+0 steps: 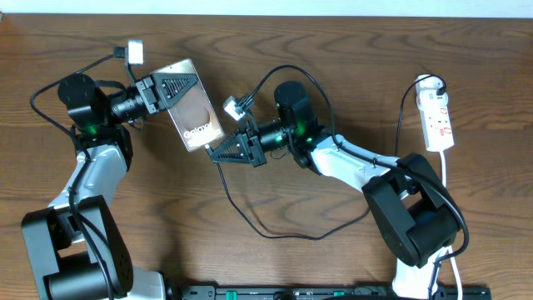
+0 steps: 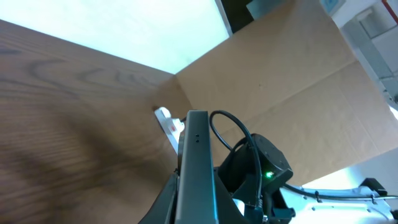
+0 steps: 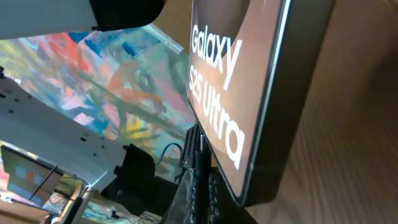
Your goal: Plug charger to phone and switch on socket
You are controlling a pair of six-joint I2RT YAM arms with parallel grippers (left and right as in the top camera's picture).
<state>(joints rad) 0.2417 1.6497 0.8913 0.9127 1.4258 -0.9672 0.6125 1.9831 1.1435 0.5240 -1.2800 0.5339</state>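
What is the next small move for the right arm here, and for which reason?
Probably ease the right end effector, shut on the charger, slightly toward the lower short edge of the phone to press the plug in. The left end effector holds the phone tilted in the air. The charger's tip sits right at that edge, but I cannot tell whether it is seated.

White arms [image 1: 350, 161], black joints [image 1: 79, 96], black cables [image 1: 46, 90], green lights [image 2: 268, 175].
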